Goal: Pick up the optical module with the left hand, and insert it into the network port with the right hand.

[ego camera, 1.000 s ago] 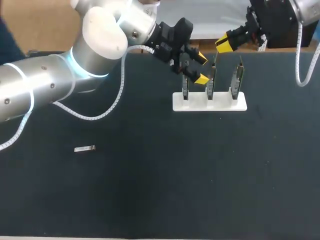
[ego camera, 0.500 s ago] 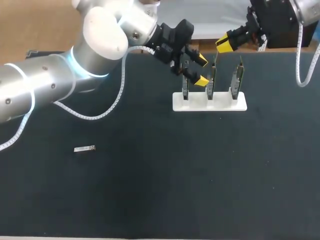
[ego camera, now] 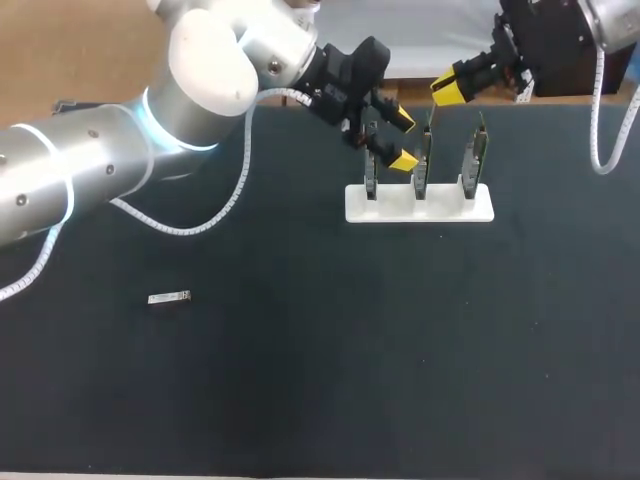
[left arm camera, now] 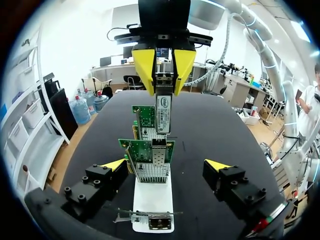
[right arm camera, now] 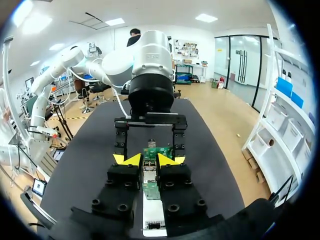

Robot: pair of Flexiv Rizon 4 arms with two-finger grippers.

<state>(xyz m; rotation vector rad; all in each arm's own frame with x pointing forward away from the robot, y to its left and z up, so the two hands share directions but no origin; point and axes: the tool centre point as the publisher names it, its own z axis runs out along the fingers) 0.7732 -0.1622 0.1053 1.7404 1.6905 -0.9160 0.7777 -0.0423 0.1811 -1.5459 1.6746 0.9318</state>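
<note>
Nearest on the black table (ego camera: 300,400) lies a loose optical module (ego camera: 168,297), a small silver bar on its side, well apart from everything else. Farther back stands a white holder (ego camera: 420,205) with three green network cards (ego camera: 422,160) upright in a row. The left gripper (ego camera: 401,139) hangs at the left end of that row, jaws spread wide and holding nothing. In its wrist view the middle card's metal network port (left arm camera: 159,151) stands ahead between its tips, untouched. Beyond, the right gripper (ego camera: 452,90) hangs above the cards with its jaws clamped on a second optical module (left arm camera: 163,112), which points down toward the cards. Which card it hangs over cannot be told.
</note>
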